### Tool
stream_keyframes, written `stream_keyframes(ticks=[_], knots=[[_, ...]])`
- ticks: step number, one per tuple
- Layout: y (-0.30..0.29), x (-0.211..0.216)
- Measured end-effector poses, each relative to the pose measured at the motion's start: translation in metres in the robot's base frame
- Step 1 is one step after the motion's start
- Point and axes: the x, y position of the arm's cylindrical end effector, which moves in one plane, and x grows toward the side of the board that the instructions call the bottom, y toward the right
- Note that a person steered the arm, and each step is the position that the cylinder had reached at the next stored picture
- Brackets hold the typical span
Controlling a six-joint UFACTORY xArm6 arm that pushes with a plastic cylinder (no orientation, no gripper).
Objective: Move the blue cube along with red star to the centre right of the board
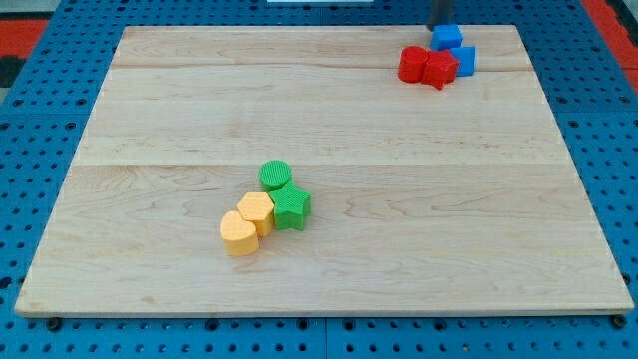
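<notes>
My tip (440, 27) has no clamp, so this tool grasps nothing. Just below it lies the blue cube (447, 37), then the red star (438, 69), at the desk's (399, 229) top right.

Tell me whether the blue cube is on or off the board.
On. The blue cube sits inside the board near its top-right edge, my tip just behind it.

Two red blocks (426, 66), seemingly two blue blocks (454, 47), two green blocks (284, 194), two yellow blocks (247, 223)
</notes>
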Motion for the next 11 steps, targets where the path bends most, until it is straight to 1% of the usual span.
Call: stream_keyframes(ticks=[2,3,4,5,6,7,8,9,10,11], knots=[[-0.031,0.046],[-0.009,-0.004],[0.027,0.010],[0.094,0.010],[0.047,0.032],[-0.013,0.070],[-0.023,0.116],[-0.024,0.129],[-0.014,0.100],[0.003,0.145]])
